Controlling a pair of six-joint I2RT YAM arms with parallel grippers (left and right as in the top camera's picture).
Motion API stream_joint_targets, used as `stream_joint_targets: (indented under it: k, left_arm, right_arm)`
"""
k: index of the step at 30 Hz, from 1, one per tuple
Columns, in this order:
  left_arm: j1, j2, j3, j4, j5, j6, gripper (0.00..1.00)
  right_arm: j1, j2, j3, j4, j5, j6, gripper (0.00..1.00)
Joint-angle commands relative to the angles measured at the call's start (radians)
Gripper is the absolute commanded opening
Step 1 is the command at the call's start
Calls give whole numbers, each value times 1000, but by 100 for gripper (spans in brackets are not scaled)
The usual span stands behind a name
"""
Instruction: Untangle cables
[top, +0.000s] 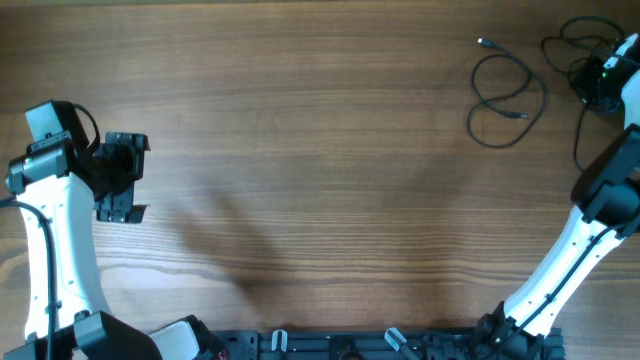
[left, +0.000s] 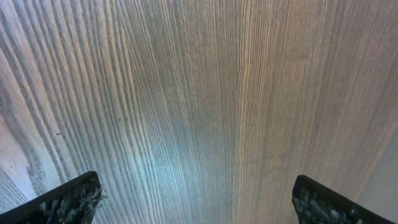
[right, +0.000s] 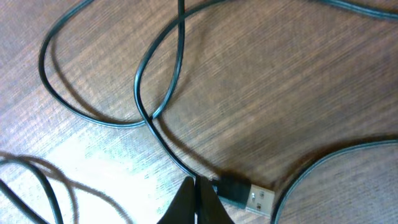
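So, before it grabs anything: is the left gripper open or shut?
Open. The left gripper has fingers wide apart, only bare table between them.

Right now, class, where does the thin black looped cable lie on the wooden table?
In the overhead view, the thin black looped cable lies at the wooden table's far right corner, just left of the right gripper.

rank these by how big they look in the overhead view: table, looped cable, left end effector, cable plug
1. table
2. looped cable and left end effector, too close to call
3. cable plug
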Motion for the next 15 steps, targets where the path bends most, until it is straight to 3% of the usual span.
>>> stream_joint_targets:
  k: [1,3,6,9,13,14,15]
  left_arm:
    - [-5,-18,7,0,-13,12,100]
    - [-5,-18,7,0,-13,12,100]
    - [-5,-18,7,0,-13,12,100]
    - [-5,-18,7,0,-13,13,100]
    - [-5,-18,7,0,-13,12,100]
    - [-5,-18,7,0,-13,13,100]
    - [-5,-18,7,0,-13,12,100]
  right_arm:
    - [22,-30,-13,-62,138,-3,5]
    - [25,-29,-29,-63,246,0,4]
    - [22,-29,-80,22,258,-1,4]
    - [23,-29,-197,228,245,0,5]
    - [23,-29,-362,520,148,0,15]
    - [23,-29,-368,523,148,-1,15]
    - [23,-33,-366,507,148,-18,9]
